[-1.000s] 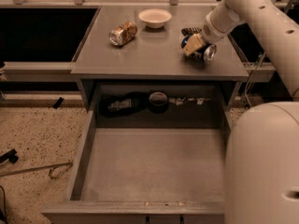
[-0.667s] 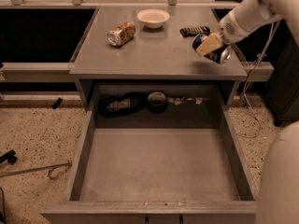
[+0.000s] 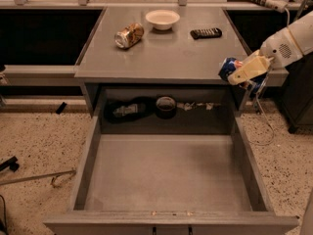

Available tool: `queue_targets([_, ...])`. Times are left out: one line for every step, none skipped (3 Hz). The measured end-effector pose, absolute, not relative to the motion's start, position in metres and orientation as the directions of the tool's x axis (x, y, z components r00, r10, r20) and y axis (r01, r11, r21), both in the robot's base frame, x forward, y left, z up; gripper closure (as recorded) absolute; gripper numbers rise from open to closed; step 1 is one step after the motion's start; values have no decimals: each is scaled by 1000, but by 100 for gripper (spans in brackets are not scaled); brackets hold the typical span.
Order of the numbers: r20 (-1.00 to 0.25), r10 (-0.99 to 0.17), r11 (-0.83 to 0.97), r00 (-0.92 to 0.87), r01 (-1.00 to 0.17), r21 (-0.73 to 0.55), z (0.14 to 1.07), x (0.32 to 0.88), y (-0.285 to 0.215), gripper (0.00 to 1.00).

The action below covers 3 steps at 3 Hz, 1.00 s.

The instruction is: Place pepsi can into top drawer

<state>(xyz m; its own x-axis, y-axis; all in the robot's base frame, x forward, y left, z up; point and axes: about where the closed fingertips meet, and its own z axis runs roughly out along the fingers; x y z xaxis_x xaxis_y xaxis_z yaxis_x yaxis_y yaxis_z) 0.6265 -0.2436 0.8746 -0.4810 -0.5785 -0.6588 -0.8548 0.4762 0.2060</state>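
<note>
The blue pepsi can [image 3: 229,68] is held in my gripper [image 3: 243,72] at the right front corner of the grey counter [image 3: 166,48], tilted, in the air just off the counter's edge. The gripper's tan fingers [image 3: 250,68] are shut on the can. The top drawer [image 3: 166,175] is pulled fully open below and toward me, a wide grey box with a bare floor. The can is above and to the right of the drawer's back right corner.
On the counter lie a tan patterned can [image 3: 129,35] on its side, a white bowl [image 3: 162,18] and a black remote [image 3: 206,33]. In the recess behind the drawer sit a dark bag [image 3: 128,109] and a round black object [image 3: 166,106].
My arm has swung right and toward the front, carrying the pepsi can off the counter top to its right front corner.
</note>
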Motion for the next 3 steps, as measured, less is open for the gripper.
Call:
queue_targets([-641, -597, 436, -483, -866, 246, 871, 612, -241, 100])
queue_targets([-652, -587, 445, -480, -864, 236, 870, 619, -238, 100])
queue_targets([-700, -564, 458, -438, -871, 176, 886, 612, -231, 100])
